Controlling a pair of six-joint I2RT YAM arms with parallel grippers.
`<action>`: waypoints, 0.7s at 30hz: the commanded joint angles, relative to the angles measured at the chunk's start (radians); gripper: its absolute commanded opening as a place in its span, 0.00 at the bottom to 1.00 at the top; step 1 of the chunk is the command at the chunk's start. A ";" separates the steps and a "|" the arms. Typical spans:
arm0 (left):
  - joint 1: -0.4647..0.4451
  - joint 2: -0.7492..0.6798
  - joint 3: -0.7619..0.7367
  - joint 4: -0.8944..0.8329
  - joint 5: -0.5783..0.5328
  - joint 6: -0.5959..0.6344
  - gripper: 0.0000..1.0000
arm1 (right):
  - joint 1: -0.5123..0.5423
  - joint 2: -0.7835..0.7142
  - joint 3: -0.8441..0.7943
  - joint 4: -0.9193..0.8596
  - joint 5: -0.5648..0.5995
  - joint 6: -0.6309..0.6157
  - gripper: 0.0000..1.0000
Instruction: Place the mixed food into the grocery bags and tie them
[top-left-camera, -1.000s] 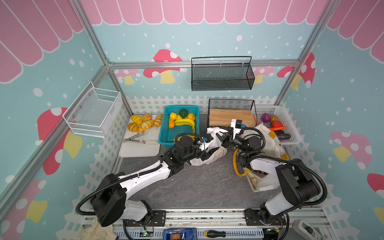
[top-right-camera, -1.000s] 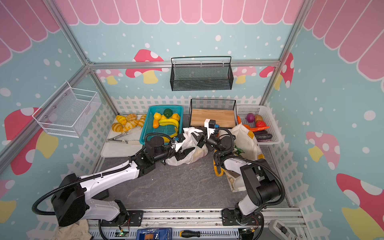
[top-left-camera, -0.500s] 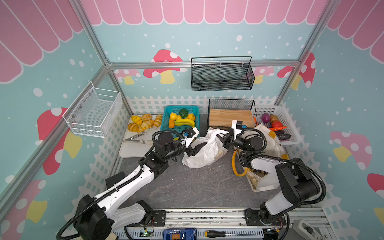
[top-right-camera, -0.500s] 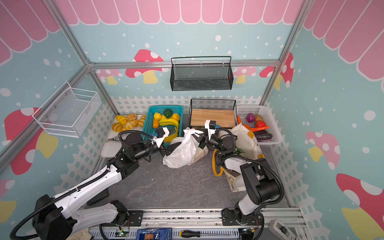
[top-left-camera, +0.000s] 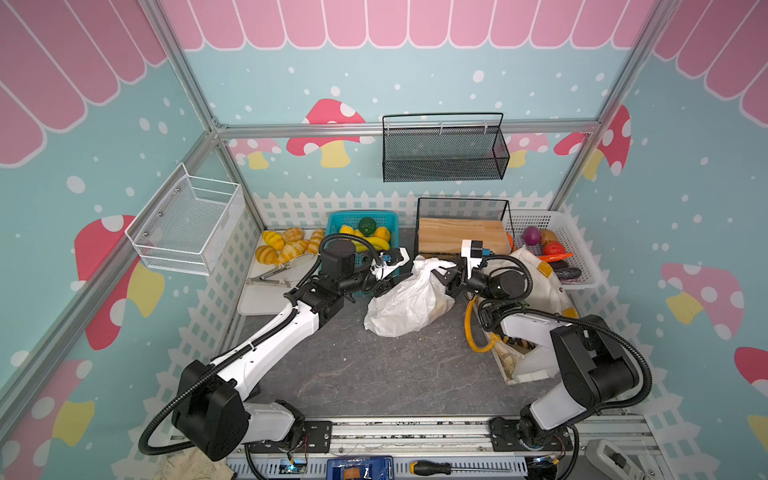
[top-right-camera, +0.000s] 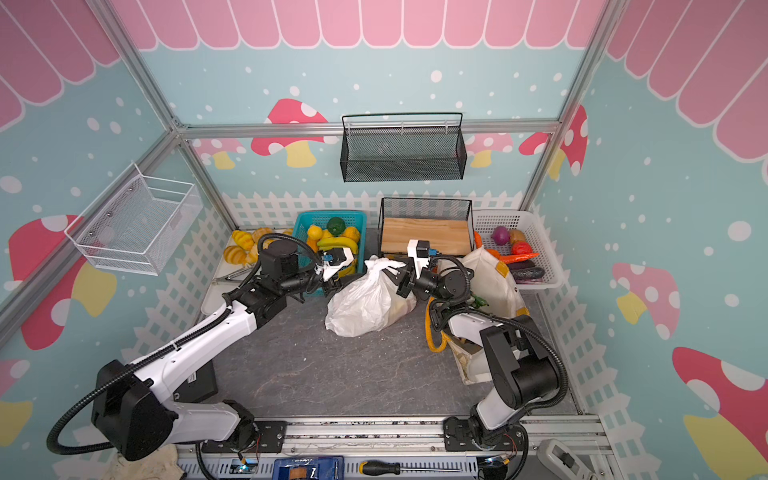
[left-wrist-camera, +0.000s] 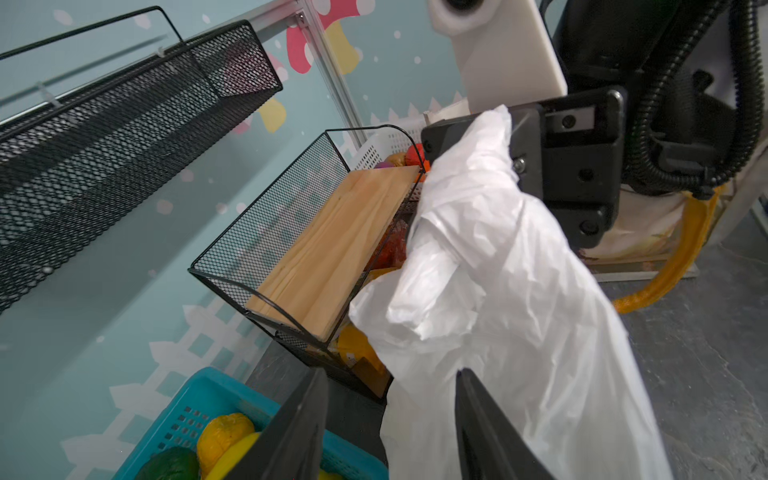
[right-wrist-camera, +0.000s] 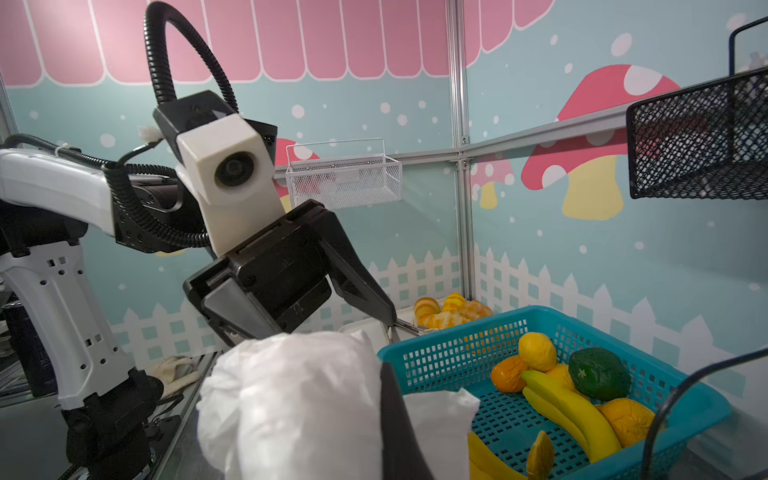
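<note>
One white bag (top-left-camera: 409, 303) is being pinched by the right gripper (top-left-camera: 439, 276). The left gripper (top-left-camera: 382, 287) is hovering open beside it.

Bulging white carrier bag (top-left-camera: 409, 303) stands near cream tote (top-left-camera: 544, 286).

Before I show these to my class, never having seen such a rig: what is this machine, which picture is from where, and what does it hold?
Two robot arms stand at the front of a table. Two pictures look down from one overhead camera pair; two come from cameras on the arms' wrists. The right gripper is shut on the top of a white plastic bag lying mid-table. The left gripper is at the bag's side, jaws apart. A canvas tote lies on the right. Along the back: bread rolls, a teal basket of fruit, a white basket of vegetables.
</note>
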 joint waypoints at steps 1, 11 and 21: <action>-0.018 0.032 0.055 -0.046 0.046 0.087 0.50 | 0.000 0.013 0.035 0.030 -0.013 0.019 0.00; -0.032 0.072 0.117 -0.025 0.044 0.089 0.30 | 0.004 0.011 0.043 0.003 -0.019 -0.001 0.00; -0.034 0.082 0.136 -0.073 0.043 0.117 0.00 | 0.006 0.014 0.051 -0.005 -0.011 -0.003 0.00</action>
